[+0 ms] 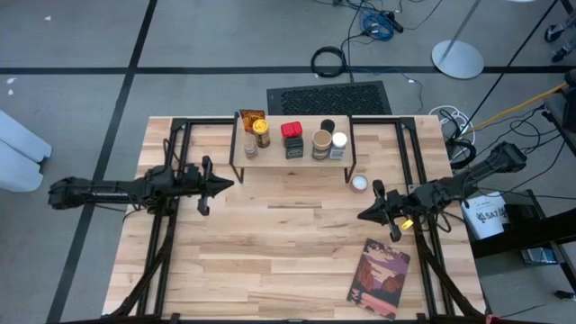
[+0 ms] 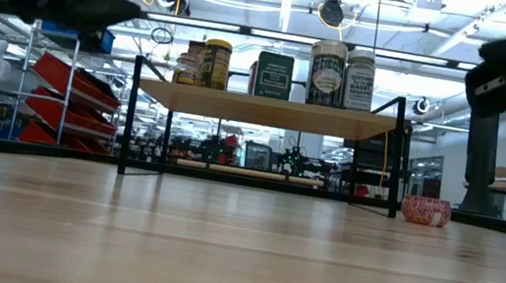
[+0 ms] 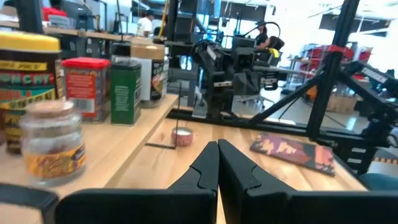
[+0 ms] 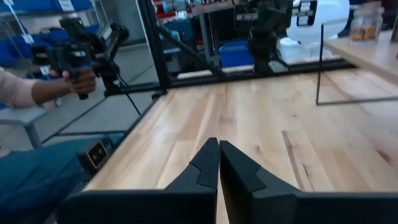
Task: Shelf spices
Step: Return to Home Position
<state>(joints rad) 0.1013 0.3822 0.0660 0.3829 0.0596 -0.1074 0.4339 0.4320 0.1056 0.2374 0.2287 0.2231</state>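
The shelf [image 1: 297, 160], a pale plank on thin black legs, stands at the table's far middle. Several spice jars stand on its top [image 2: 267, 110]: a yellow-topped jar [image 1: 261, 133], a red-topped one [image 1: 291, 131], a tan-topped one [image 1: 321, 142] and a white-topped one [image 1: 339, 144]. One small white-topped tin [image 1: 359, 184] sits on the table by the shelf's right legs, also in the low view [image 2: 426, 211]. My left gripper [image 1: 220, 184] hovers left of the shelf, shut and empty. My right gripper [image 1: 364, 214] hovers near of the tin, shut and empty.
A flat reddish-purple book [image 1: 380, 277] lies at the table's near right. Black frame rails run along both table sides [image 1: 162, 225]. In the right wrist view a person's hand [image 4: 74, 79] holds a device beyond the table edge. Bare wood lies between the two grippers.
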